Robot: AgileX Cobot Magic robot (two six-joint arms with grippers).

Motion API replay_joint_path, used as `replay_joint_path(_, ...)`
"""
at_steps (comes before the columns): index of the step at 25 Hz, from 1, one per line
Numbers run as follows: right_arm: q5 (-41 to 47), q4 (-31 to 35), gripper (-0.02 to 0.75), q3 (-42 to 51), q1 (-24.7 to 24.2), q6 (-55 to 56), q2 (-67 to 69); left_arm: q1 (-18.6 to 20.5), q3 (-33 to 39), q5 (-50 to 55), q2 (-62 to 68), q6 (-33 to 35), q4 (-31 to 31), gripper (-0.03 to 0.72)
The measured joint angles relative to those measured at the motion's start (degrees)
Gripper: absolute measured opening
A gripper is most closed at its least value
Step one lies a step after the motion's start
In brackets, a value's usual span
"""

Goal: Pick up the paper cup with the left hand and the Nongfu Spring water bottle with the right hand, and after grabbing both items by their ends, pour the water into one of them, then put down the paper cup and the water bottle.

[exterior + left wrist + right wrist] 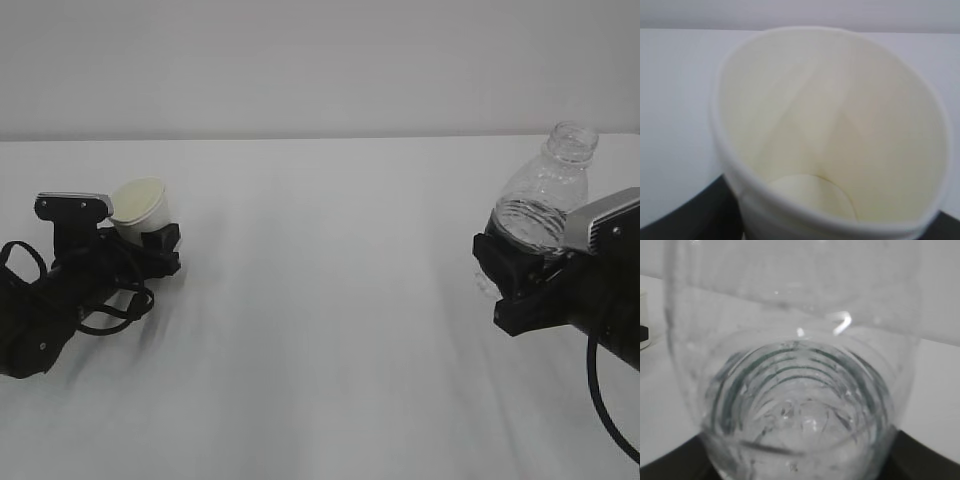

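The white paper cup [138, 205] sits low between the black fingers of my left gripper [148, 236], tipped back toward the arm, its rim squeezed out of round. In the left wrist view the cup [830, 125] fills the frame with a pale cream, dry inside; a finger [685, 220] shows on each side of its base. My right gripper [515, 272] is shut on the lower end of the clear Nongfu Spring water bottle [545, 195], held above the table, capless neck up and leaning right. Water [530, 228] fills its lower part. The bottle [800, 390] blocks most of the right wrist view.
A plain white table [330, 340] runs between the two arms, about half the frame apart. A pale grey wall [320, 60] stands behind it. The right arm's black cable [603, 400] hangs at the lower right.
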Motion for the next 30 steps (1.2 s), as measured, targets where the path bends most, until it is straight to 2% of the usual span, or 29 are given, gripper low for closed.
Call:
replay_joint_path(3,0.0,0.0,0.43,0.0,0.0,0.0,0.0,0.0,0.0,0.0,0.0,0.0,0.8,0.457)
replay_joint_path(8,0.0,0.2,0.43,0.0,0.0,-0.1,0.0,0.0,0.6,0.1,-1.8,0.0,5.9,0.456)
replay_joint_path(14,0.0,0.4,0.43,0.0,0.0,-0.3,0.0,0.0,5.1,0.1,-8.9,0.0,12.0,0.454)
replay_joint_path(17,0.0,0.4,0.43,0.0,0.0,-0.3,0.0,0.0,6.8,0.1,-11.3,-1.1,19.2,0.454)
replay_joint_path(22,0.0,0.5,0.43,0.4,0.0,-0.3,0.0,0.0,7.1,0.1,-12.3,-8.5,33.7,0.454)
replay_joint_path(25,0.0,1.4,0.43,1.7,0.0,-0.3,0.0,0.0,7.1,0.1,-12.3,-12.4,39.1,0.453)
replay_joint_path(30,0.0,2.7,0.43,4.0,0.0,-1.2,-0.1,-1.7,6.6,0.1,-12.3,-14.0,46.6,0.452)
